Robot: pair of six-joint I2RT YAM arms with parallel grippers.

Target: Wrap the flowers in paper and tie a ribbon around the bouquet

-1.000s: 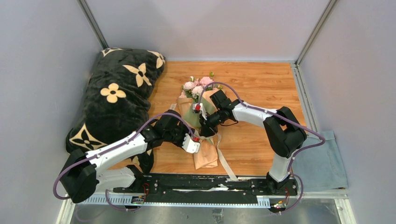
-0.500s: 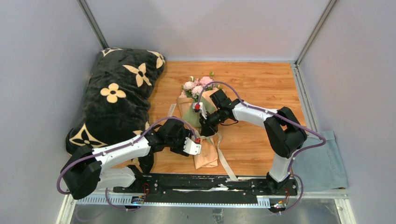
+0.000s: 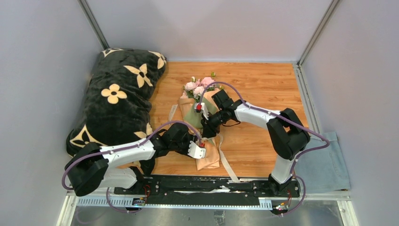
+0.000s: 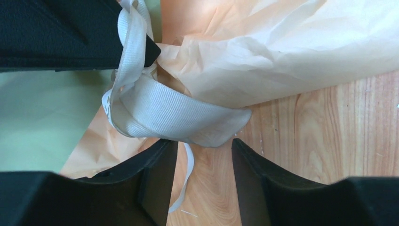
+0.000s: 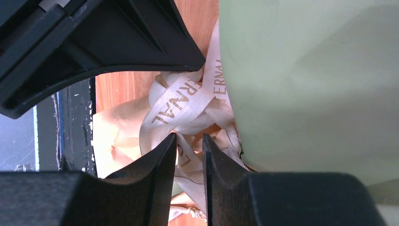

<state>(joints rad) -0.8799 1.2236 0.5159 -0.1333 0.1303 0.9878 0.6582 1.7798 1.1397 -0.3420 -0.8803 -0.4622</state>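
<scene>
Quick look: the bouquet [image 3: 207, 157] lies mid wood surface [image 3: 263, 94], blooms pointing to the far side. The flowers [image 3: 199, 86] poke out the far end of the paper [image 4: 282, 56], peach outside w/ an olive-green fold showing. Both arms meet at the cone's waist, where the ribbon [image 4: 174, 113] is bunched in loose loops, w/ one tail trailing off toward the near edge.

Left pincer [image 4: 202, 143] is open, jaws apart, and a ribbon loop lies right across the tips, not clamped afaict. Right pincer [image 5: 189, 139] has its jaws nearly together w/ a ribbon strand running in the gap. Can't tell if it's actually pinching it, tbh.

Also there's a black plush blanket [image 3: 117, 99] w/ cream flower prints on the left and a grey-blue cloth [image 3: 329, 165] off the right edge.
</scene>
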